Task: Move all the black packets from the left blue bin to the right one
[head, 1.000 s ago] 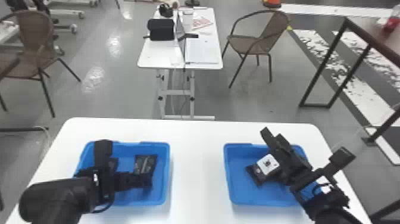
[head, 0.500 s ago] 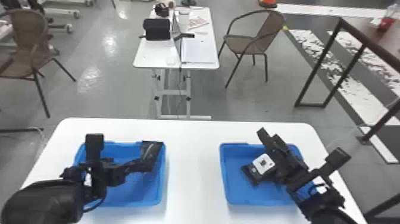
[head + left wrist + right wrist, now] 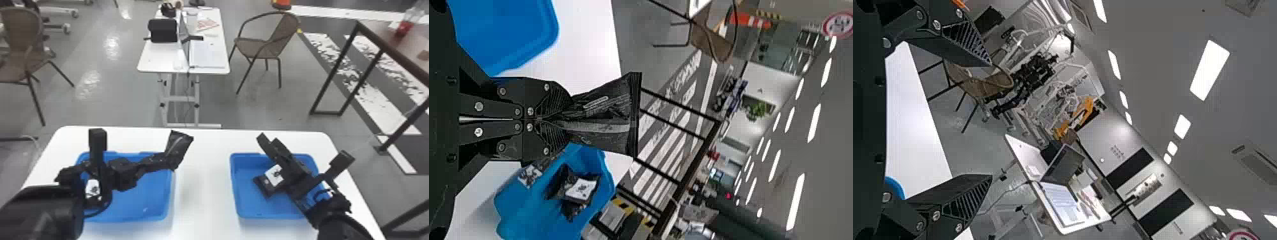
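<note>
In the head view my left gripper point(image 3: 170, 161) is raised over the right side of the left blue bin point(image 3: 170, 191), shut on a black packet point(image 3: 180, 146) that sticks up past the rim. The left wrist view gives the same gripper point(image 3: 566, 120) pinching one end of the packet point(image 3: 604, 117). My right gripper point(image 3: 271, 145) stands open over the right blue bin point(image 3: 234, 191); its two fingers are wide apart in its wrist view, with the gripper point(image 3: 991, 120) holding nothing. A black packet with a white label point(image 3: 274, 175) lies in the right bin, partly hidden by the right arm.
The white table point(image 3: 204, 178) runs between the two bins. Beyond its far edge stand another white table point(image 3: 150, 60) with a laptop and a brown chair point(image 3: 258, 48). A dark-framed table point(image 3: 380, 48) is at the far right.
My left gripper has lifted the held packet from inside the left bin up to its far right corner. The head view has shifted slightly; my right gripper remains over its bin.
</note>
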Robot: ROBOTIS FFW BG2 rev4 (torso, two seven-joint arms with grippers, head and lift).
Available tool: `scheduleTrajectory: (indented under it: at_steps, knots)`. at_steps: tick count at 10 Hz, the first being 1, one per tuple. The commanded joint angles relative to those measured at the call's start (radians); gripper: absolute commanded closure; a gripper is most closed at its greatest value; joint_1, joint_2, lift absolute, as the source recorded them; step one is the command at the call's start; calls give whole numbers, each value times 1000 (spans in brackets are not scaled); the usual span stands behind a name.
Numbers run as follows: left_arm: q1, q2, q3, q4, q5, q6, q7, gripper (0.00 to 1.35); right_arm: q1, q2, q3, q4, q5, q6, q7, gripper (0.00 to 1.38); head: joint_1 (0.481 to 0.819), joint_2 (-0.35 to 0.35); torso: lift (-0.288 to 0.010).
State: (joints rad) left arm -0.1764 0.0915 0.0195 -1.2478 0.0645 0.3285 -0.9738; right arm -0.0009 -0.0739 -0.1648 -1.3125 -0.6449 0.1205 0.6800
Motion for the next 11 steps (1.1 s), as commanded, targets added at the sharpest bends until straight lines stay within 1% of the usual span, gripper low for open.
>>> scheduleTrajectory:
  at_steps: [1, 2, 4, 5, 6, 8, 9, 10, 11]
  knots:
    - [-127, -19, -67, 142, -61, -65, -69, 1211, -37, -15, 70, 15, 5, 5, 12, 242, 695, -118, 0]
    - [-195, -42, -98, 223, -94, -100, -103, 1211, -67, -20, 106, 27, 17, 18, 19, 240, 695, -121, 0]
    - [-301, -84, -142, 387, -135, -154, -151, 1211, -108, -18, 162, 56, 22, 22, 29, 237, 695, -123, 0]
    - [-327, -94, -162, 426, -138, -157, -168, 1211, -122, -18, 186, 67, 30, 22, 29, 236, 695, -127, 0]
    - [-350, -94, -171, 464, -138, -163, -192, 1211, -140, -17, 206, 88, 34, 22, 29, 239, 695, -129, 0]
    - [-370, -94, -197, 469, -164, -169, -197, 1211, -152, -6, 214, 99, 67, 28, 29, 242, 695, -117, 0]
    - [-370, -94, -197, 469, -155, -174, -197, 1211, -152, -4, 214, 102, 90, 50, 29, 318, 695, -114, 0]
    - [-373, -94, -202, 469, -135, -181, -197, 1211, -152, -6, 214, 111, 99, 77, 29, 680, 695, -112, 0]
    - [-377, -94, -210, 469, -130, -183, -197, 1211, -152, -4, 214, 121, 100, 87, 27, 1136, 695, -110, 0]
